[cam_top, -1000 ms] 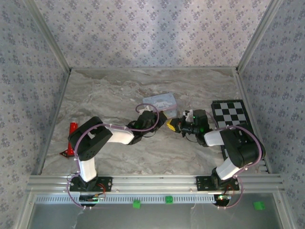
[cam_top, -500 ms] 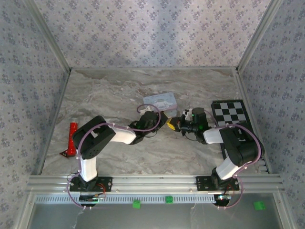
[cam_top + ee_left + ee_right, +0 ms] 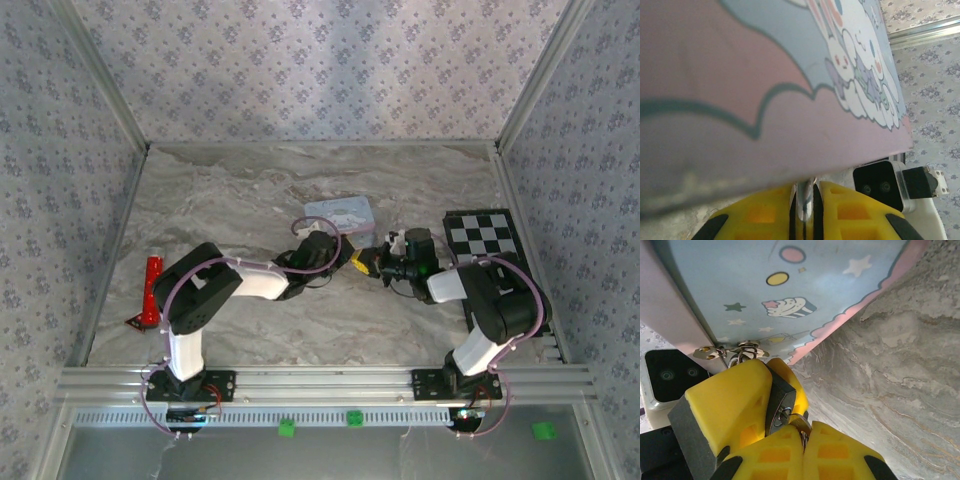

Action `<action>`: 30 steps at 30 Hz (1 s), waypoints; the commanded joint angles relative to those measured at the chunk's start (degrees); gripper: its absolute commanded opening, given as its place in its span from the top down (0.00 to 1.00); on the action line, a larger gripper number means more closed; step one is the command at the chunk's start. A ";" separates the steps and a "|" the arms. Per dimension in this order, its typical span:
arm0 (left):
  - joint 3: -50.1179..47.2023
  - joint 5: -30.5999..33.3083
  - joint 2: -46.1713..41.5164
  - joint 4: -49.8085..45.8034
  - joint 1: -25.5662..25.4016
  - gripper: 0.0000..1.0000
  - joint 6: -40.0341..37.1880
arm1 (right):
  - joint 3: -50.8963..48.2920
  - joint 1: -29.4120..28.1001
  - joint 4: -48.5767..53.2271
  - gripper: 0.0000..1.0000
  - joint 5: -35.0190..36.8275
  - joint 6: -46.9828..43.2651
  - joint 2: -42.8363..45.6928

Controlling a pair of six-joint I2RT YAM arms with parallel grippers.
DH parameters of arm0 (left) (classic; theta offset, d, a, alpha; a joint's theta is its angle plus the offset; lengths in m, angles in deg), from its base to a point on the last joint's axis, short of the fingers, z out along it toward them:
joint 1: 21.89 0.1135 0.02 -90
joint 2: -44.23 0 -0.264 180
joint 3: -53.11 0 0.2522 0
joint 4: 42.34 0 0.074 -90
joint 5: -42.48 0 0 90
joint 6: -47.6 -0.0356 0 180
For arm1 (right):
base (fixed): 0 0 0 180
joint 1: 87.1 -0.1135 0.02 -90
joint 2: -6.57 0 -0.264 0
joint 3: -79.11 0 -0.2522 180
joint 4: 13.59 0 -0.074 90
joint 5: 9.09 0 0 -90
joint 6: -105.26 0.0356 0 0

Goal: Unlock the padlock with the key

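Top external: left jaws gripping the padlock (image 3: 781, 396) are close to right jaws gripping the key (image 3: 799, 423), so insertion looks near.

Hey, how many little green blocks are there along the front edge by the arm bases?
3. One green block lies just right of the left arm's base, one midway between the bases, one right of the right arm's base. More may be hidden behind the bases.
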 commanded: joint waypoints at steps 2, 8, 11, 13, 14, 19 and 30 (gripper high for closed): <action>0.12 -15.32 -2.52 0.08 -6.59 1.00 -1.70 | 3.41 1.70 -6.23 1.00 5.05 -3.12 2.48; -2.99 -14.41 -2.54 1.98 -4.04 1.00 -0.20 | -0.29 2.14 -4.52 0.78 5.71 -6.46 3.12; -3.26 -13.90 -3.07 0.72 -3.39 1.00 -0.63 | -1.90 2.24 -4.90 0.67 5.20 -6.71 3.64; -3.54 -13.31 -3.48 0.05 -3.20 1.00 -0.66 | -2.78 2.35 -5.02 0.62 5.08 -6.39 4.52; -3.86 -12.96 -3.66 -0.09 -3.10 1.00 -0.64 | -3.12 2.33 -4.87 0.61 4.70 -6.48 5.23; -4.53 -12.81 -3.68 0.46 -2.84 1.00 -0.42 | -2.93 2.04 5.25 0.58 4.94 -12.48 11.88; -6.60 -12.47 -4.89 1.04 -1.65 1.00 0.08 | -2.86 -7.64 43.15 0.63 36.59 -43.93 41.54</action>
